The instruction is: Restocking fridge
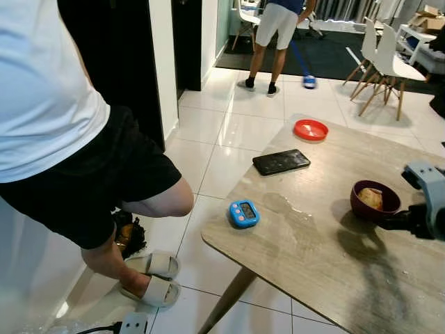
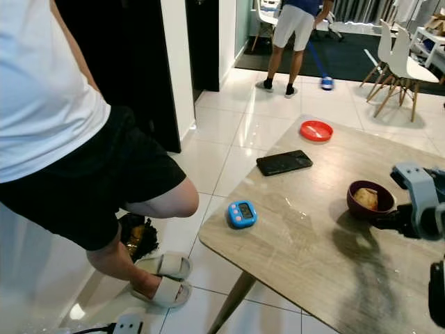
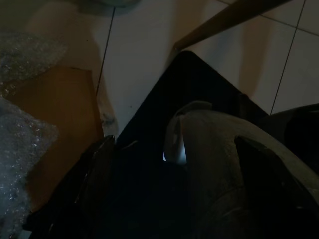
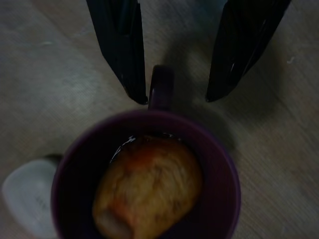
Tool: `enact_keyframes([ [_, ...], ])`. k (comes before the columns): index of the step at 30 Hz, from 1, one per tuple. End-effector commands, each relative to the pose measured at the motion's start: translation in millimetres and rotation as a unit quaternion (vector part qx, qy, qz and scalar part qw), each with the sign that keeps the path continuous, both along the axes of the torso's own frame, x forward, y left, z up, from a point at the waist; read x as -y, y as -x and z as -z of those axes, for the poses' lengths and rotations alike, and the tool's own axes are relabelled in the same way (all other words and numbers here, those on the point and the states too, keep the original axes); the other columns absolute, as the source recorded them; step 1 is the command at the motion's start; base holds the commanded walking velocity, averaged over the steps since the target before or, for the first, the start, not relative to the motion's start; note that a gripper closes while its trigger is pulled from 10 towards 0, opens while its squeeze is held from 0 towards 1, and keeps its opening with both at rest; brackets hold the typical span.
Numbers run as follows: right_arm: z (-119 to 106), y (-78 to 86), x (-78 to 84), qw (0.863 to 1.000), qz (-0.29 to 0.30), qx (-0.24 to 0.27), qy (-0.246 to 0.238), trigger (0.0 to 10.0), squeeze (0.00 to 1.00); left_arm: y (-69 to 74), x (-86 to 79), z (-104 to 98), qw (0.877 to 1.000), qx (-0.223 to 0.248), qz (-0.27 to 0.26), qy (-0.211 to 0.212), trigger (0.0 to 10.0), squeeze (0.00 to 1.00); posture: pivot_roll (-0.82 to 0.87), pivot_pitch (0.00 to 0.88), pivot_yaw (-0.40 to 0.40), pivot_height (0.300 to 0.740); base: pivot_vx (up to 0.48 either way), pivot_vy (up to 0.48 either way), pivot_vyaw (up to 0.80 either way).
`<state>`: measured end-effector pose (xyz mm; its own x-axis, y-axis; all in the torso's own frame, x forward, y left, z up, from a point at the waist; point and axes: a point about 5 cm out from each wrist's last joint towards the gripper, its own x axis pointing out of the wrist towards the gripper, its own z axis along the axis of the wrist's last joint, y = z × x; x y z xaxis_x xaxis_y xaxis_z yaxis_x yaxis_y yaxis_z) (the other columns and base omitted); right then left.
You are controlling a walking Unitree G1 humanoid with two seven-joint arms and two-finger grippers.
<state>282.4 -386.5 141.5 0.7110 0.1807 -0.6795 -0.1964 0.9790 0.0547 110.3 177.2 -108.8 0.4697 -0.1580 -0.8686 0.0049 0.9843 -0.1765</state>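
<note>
The right gripper [image 4: 178, 97] is lining up on the dark purple ceramic mug [image 4: 144, 179] with a browned bun inside, its jaws standing open astride the mug's handle, holding nothing. Judging by this, the pick-up step is starting: next the jaws need closing on the handle. The silver right arm [image 2: 424, 202] is reaching in low over the pale wood-grain worktop [image 1: 306, 257], where the mug is sitting near the right edge; farther off, a black phone [image 1: 281, 161] is lying there.

The table [image 1: 306, 250] has a matt wood-grain top with a wet, shiny patch, and the floor tiles [image 1: 236, 132] are glossy white. The maroon mug [image 4: 149, 169] looks smooth and glazed, the blue timer [image 1: 244, 213] and red dish [image 1: 311, 129] plastic, the phone [image 1: 281, 162] glossy black.
</note>
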Motion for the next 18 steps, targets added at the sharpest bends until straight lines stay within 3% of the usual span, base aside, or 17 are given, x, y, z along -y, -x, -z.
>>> enact_keyframes([
  [1,0.1,3.5,4.6,0.999,0.015,0.034,-0.013,10.0,0.00,26.8,-3.6,6.7,0.999,-0.048,0.002,0.002,10.0,0.00,0.00,0.000,-0.051,0.739,0.000,0.000,0.00],
  [4,10.8,14.0,7.8,0.998,0.020,0.052,-0.034,10.0,0.00,30.1,-6.1,7.1,0.999,-0.051,0.003,-0.001,10.0,0.00,0.00,0.000,-0.051,0.739,0.000,0.000,0.00],
  [9,18.3,22.2,11.1,0.984,0.051,0.161,-0.063,10.0,0.00,31.3,-6.1,7.3,0.999,-0.053,0.006,-0.002,10.0,0.00,0.00,0.000,-0.039,0.739,0.000,0.000,0.00],
  [10,18.3,22.2,11.1,0.984,0.051,0.161,-0.063,10.0,0.00,31.3,-6.1,7.3,0.999,-0.053,0.006,-0.002,10.0,0.00,0.00,0.000,-0.039,0.739,0.000,0.000,0.00],
  [14,24.8,28.8,7.4,0.975,0.041,0.190,-0.108,10.0,0.00,30.0,-4.6,7.3,0.999,-0.052,0.007,-0.001,10.0,0.00,0.00,0.000,-0.039,0.739,0.000,0.000,0.00],
  [15,29.6,33.8,3.5,0.963,0.035,0.220,-0.154,10.0,0.00,28.5,-1.0,7.5,0.999,-0.052,0.008,0.000,10.0,0.00,0.01,0.000,-0.040,0.739,0.000,0.000,0.00],
  [18,35.3,38.0,0.9,0.956,0.036,0.230,-0.179,10.0,0.00,27.3,1.9,7.6,0.999,-0.052,0.010,0.001,10.0,0.00,0.01,0.000,-0.040,0.739,0.000,0.000,0.00],
])
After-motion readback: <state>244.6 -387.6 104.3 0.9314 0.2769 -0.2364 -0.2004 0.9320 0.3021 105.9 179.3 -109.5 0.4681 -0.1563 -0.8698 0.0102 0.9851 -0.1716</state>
